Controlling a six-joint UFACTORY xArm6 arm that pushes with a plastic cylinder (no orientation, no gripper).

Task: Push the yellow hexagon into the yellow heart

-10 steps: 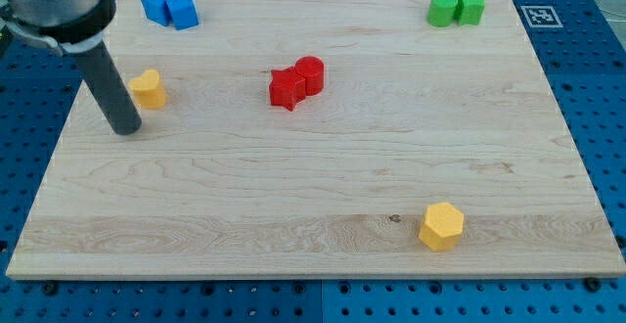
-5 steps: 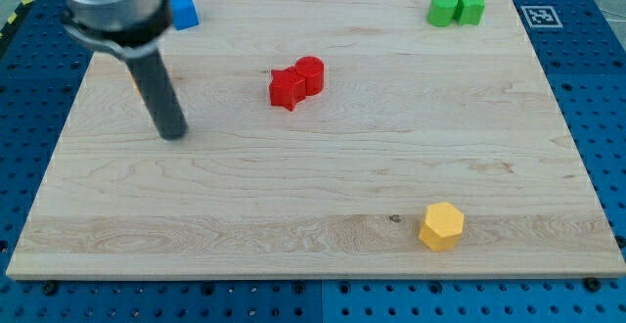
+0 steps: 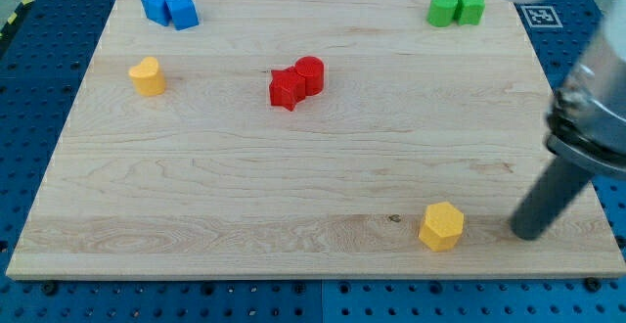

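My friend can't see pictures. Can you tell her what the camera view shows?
My tip rests on a wooden board, just right of the yellow hexagon near the view's bottom. The yellow heart sits far off at upper left, with blue blocks, red blocks and green blocks elsewhere.

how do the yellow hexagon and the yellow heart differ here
Shape: the yellow hexagon has flat sides and a six-cornered top, while the yellow heart is rounded and lobed.
Place: the yellow hexagon sits near the view's bottom right of the board, the yellow heart near the view's upper left.
Nearness to my tip: the yellow hexagon lies just to its left with a gap between them; the yellow heart is far across the board.
Both are yellow and stand alone.
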